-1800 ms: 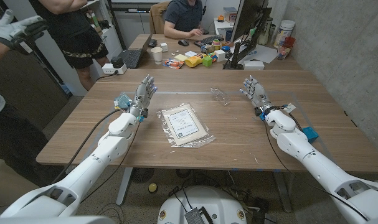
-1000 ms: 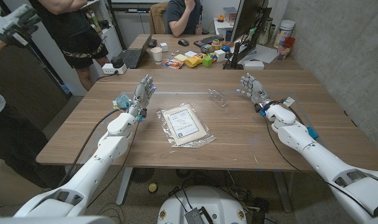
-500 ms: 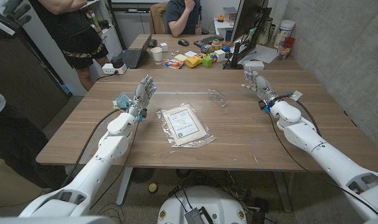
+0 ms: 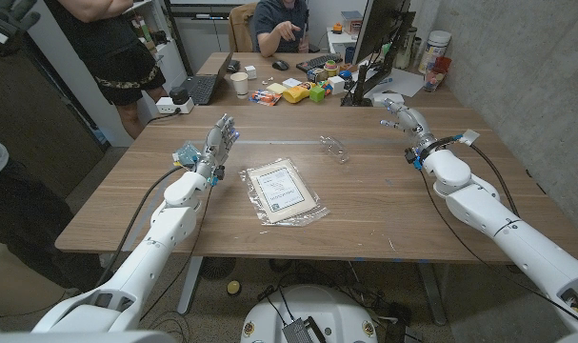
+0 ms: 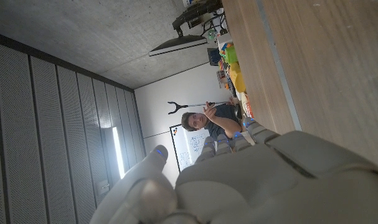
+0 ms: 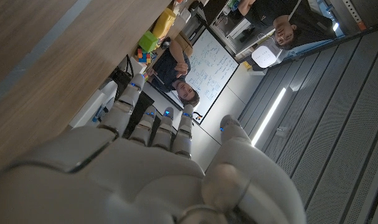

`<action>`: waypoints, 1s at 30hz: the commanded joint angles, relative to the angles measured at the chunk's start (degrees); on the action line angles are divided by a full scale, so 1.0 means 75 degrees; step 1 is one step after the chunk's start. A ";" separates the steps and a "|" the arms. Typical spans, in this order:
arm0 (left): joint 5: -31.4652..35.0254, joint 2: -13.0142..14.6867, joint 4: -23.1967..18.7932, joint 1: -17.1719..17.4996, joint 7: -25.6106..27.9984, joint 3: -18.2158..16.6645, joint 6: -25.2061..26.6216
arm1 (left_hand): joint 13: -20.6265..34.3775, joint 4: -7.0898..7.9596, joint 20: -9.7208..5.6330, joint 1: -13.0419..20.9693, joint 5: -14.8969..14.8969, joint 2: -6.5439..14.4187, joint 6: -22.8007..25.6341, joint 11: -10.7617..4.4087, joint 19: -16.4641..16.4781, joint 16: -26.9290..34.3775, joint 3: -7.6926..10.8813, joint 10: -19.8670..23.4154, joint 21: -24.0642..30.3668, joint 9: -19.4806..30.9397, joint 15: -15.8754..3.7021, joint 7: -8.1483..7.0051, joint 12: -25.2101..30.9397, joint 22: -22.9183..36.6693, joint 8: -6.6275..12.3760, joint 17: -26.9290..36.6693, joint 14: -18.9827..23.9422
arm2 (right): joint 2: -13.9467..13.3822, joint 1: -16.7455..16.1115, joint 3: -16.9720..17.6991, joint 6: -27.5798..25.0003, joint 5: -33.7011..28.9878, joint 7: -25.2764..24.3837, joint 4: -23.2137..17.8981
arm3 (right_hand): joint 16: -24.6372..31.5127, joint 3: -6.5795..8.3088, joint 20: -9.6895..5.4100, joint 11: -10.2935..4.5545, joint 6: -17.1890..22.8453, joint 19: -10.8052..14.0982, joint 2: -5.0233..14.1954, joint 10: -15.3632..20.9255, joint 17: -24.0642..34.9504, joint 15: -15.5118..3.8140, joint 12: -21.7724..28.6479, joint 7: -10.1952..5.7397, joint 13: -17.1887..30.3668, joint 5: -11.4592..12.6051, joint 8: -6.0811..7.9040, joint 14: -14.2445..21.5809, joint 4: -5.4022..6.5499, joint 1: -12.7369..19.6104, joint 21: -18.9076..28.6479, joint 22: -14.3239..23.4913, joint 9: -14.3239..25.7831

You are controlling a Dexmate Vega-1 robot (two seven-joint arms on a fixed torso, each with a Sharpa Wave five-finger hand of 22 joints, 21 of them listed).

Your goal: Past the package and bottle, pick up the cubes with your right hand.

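Observation:
A flat clear package (image 4: 283, 191) with a white label lies mid-table. Beyond it lies a clear plastic bottle (image 4: 334, 148) on its side. The coloured cubes (image 4: 316, 91), a green one among them, sit on the desk behind the table's far edge, and they also appear as cubes (image 6: 151, 41) and cubes (image 5: 231, 56) in the wrist views. My right hand (image 4: 404, 117) is raised near the far right edge, past the bottle, fingers apart and holding nothing. My left hand (image 4: 222, 137) stands left of the package, fingers up and apart, empty.
A black monitor (image 4: 378, 38) and a white box (image 4: 388, 97) stand just beyond my right hand. A paper cup (image 4: 240, 84), a laptop (image 4: 207, 88) and clutter fill the far desk, where a person (image 4: 280, 25) sits. More people stand at the left. A small blue item (image 4: 186, 153) lies by my left wrist.
My right hand has risen, with little movement across the table. The left hand, package and bottle have not moved.

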 commanded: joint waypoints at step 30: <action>0.0110 -0.0115 -0.0032 0.0012 -0.0085 -0.0164 0.0019 | 0.0021 0.0027 -0.0003 -0.0068 0.0034 0.0532 -0.0061 0.0000 -0.0100 0.0058 -0.0036 -0.0079 0.0055 0.0018 0.0000 -0.0030 0.0040 0.0041 0.0044 0.0012 -0.0358 | -0.1102 -0.1255 0.0900 -0.3152 -0.3309 -0.2769 -0.2960 | -0.0074 0.0025 0.0079 0.0160 0.0432 -0.0455 -0.0216 0.0032 0.0020 0.0240 -0.0070 -0.0313 0.0056 -0.0071 -0.0107 -0.0028 -0.0465 0.0649 -0.0145 0.0012 0.0053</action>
